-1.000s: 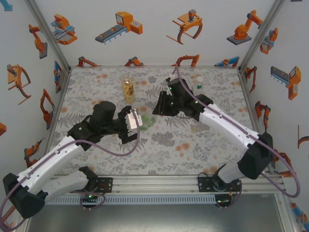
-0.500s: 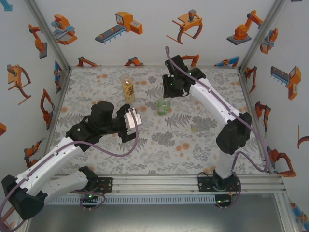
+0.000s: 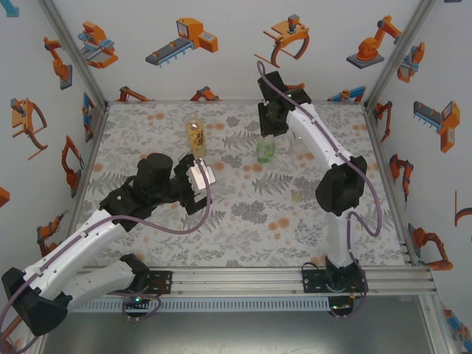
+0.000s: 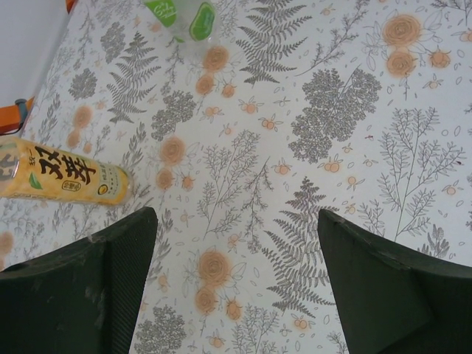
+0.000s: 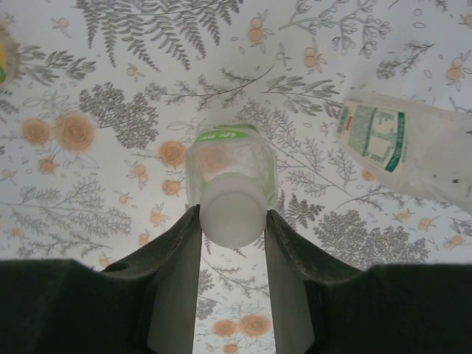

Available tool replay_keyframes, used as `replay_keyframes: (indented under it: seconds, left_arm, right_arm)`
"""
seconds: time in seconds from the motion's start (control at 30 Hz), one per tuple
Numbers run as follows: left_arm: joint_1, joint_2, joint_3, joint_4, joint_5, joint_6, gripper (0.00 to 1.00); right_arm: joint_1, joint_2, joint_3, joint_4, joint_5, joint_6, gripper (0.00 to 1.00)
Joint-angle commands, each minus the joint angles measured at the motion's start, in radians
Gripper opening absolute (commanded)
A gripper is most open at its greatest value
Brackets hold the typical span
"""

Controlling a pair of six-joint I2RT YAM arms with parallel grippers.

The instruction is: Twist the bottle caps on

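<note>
Carried from mid-surface toward the far side, slightly right: squat green bottle (image 5: 230, 166), under right fingers (image 5: 181, 243) clenched on its whitish cap (image 5: 231, 217). Cannot tell whether base touches surface (image 3: 243, 236). Likely light, thin-walled, slick and easily squashed; body low down for steadying, cap rim for turning. Just right of it: clear bottle with green band (image 5: 413, 151). Far, left of centre: amber bottle (image 3: 196, 138), upright. Nearer than that: left fingers (image 4: 122, 258), released, spread wide, holding nothing.
</note>
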Motion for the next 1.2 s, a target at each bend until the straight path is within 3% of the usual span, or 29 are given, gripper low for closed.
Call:
replay_keyframes:
  seconds: [0.0, 0.17, 1.17]
  left_arm:
    - [0.003, -0.024, 0.016, 0.009, -0.033, -0.023, 0.82]
    - [0.005, -0.039, -0.05, 0.08, -0.051, -0.016, 0.83]
    - [0.006, -0.038, -0.038, 0.057, -0.038, -0.015, 0.83]
  right_arm:
    - [-0.011, 0.026, 0.064, -0.043, 0.063, 0.007, 0.0]
    - [-0.017, 0.06, 0.103, -0.042, 0.082, 0.015, 0.0]
    - [-0.03, 0.115, 0.096, 0.003, 0.062, 0.048, 0.01]
